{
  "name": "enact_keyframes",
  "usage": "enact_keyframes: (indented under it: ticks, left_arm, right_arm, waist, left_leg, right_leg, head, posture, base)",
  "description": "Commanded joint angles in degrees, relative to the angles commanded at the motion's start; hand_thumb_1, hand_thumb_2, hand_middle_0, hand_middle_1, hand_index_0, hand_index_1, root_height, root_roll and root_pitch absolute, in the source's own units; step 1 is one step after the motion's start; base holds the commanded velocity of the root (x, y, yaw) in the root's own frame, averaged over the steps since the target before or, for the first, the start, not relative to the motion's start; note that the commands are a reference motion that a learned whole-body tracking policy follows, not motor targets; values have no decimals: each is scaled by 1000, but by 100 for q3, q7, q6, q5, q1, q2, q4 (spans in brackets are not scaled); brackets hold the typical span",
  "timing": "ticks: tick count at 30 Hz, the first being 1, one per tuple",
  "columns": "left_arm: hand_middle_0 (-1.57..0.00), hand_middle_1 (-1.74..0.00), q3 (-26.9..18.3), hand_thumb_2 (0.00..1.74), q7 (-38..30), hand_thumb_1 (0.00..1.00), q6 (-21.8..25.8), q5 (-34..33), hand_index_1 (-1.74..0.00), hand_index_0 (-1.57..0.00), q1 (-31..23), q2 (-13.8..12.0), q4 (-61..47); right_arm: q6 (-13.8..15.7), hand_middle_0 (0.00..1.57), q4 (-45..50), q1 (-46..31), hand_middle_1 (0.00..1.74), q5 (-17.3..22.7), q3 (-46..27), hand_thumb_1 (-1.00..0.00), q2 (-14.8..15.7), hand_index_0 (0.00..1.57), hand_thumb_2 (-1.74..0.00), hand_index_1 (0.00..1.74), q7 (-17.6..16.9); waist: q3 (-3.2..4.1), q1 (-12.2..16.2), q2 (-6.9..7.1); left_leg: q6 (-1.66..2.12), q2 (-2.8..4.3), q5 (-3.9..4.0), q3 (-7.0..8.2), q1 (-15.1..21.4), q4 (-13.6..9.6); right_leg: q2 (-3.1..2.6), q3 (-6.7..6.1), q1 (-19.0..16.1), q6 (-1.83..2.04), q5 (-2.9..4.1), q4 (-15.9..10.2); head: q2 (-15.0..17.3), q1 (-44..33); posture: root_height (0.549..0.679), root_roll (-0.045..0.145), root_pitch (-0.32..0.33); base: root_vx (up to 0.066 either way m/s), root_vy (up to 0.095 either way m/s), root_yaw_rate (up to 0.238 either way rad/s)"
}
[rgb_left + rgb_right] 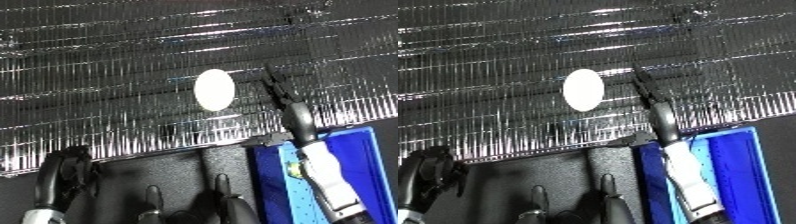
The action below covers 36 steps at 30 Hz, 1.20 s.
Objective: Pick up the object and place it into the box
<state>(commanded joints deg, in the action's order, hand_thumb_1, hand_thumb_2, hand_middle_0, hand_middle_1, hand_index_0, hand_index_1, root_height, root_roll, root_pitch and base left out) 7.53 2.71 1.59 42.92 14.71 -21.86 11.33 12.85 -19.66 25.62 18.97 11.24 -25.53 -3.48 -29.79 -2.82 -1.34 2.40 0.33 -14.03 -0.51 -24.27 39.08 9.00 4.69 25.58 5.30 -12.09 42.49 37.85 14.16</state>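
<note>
- The left hand (pixel 62 175) is showing at the lower left edge, well to the left of and below the white object. Its black fingers (pixel 55 167) are hanging curled and are holding nothing.
- A black panel (pixel 169 172) is lying below the white object, between the left hand and the blue bin, with dark finger-like shapes (pixel 220 187) rising along its lower edge; whose they are is not clear.
- The white object (pixel 214 89), an oval, egg-like shape, is sitting upright on the shiny, ribbed metallic surface (pixel 107 60), which is filling the whole upper part of the view. Nothing is touching the object.
- The right hand (pixel 289 107) is reaching up just to the right of the white object, its black fingers (pixel 275 87) stretching out straight and slim, tips level with the object's upper part but apart from it. It is holding nothing.
- The white and silver right forearm (pixel 333 185) is running down from that hand, crossing over the blue bin.
- The blue bin (pixel 373 165) is standing below and to the right of the white object, at the lower right corner, its near wall (pixel 271 185) just beside the black panel.
</note>
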Motion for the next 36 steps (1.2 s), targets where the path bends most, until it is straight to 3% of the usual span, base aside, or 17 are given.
enact_keyframes:
  ticks: [10, 19, 29, 36]
  left_arm:
    - [-1570, -1740, 105, 1740, -109, 1000, -39, 24, -1740, -1570, 38, -30, -180]
    - [-1570, -1740, 188, 1740, -192, 1000, -104, 17, -1740, -1570, 101, -61, -280]
    - [-1570, -1740, 253, 1740, -287, 1000, -176, 78, -1740, -1570, 140, -60, -417]
    - [-1570, -1740, 324, 1740, -356, 1000, -170, 123, -1740, -1570, 176, -43, -458]
  right_arm:
    - [-85, 0, -76, 343, 0, -62, 131, 0, -112, 0, 0, 0, -11]
    - [-134, 0, -295, 700, 0, -140, 385, 0, -198, 0, 0, 0, 37]
    - [-239, 0, -588, 1043, 0, -100, 639, 0, -152, 0, 0, 0, 90]
    - [-135, 549, -691, 1239, 609, -52, 705, -350, -98, 549, -609, 609, 7]
  waist:
    - [0, -33, -67]
    - [0, -83, -154]
    - [0, -135, -239]
    - [0, -148, -277]
  left_leg:
    - [-60, -52, -192, -9, -430, 311]
    - [-101, -113, -296, 8, -698, 458]
    - [-121, -162, -375, 19, -776, 552]
    - [-144, -189, -383, 26, -787, 542]
  right_leg:
    - [6, -14, 491, -38, -111, 346]
    - [26, -52, 806, -51, -147, 506]
    - [54, -67, 936, -87, -193, 612]
    - [50, -70, 988, -102, -192, 629]
  head:
    - [-351, 220]
    - [-525, 470]
    - [-609, 704]
    - [-727, 800]
  posture:
    - [634, 38, 38]
    - [629, 38, 71]
    - [627, 44, 79]
    - [626, 46, 83]
  base:
    - [39, 22, 41]
    - [22, 11, 26]
    - [20, 20, 16]
    - [-6, 15, 14]
